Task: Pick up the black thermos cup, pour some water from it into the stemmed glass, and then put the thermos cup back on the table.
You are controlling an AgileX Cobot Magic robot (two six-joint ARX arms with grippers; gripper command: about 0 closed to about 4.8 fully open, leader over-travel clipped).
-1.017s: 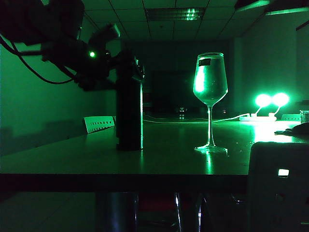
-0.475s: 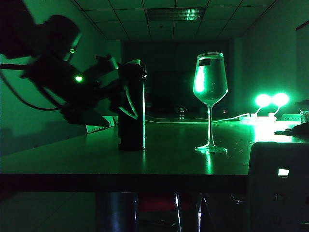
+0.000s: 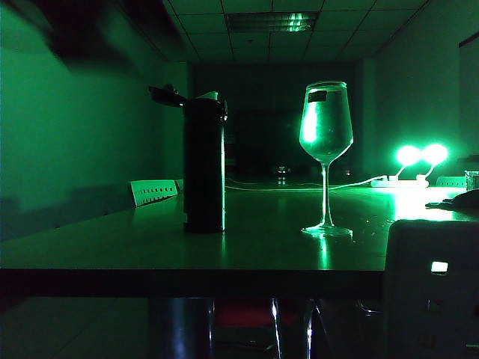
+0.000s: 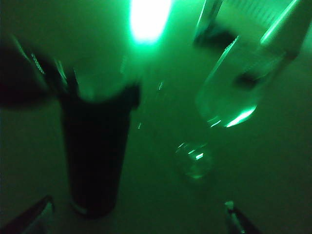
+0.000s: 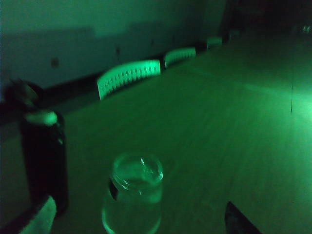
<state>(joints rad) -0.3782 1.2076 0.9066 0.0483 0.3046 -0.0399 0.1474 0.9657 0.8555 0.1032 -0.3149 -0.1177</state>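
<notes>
L arm gone up; thermos (image 4: 95,151) clear of wide L jaws (image 4: 139,217); R jaws (image 5: 139,217) prob wide.

Thermos: your black thermos cup (image 3: 203,164) stands upright on the table (image 3: 150,243).
Glass: your stemmed glass (image 3: 326,157) stands at its three o'clock, apart.

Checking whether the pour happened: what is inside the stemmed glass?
Green light hides any water line in the stemmed glass. The black thermos cup stands apart on the table; both open grippers hold nothing.
</notes>
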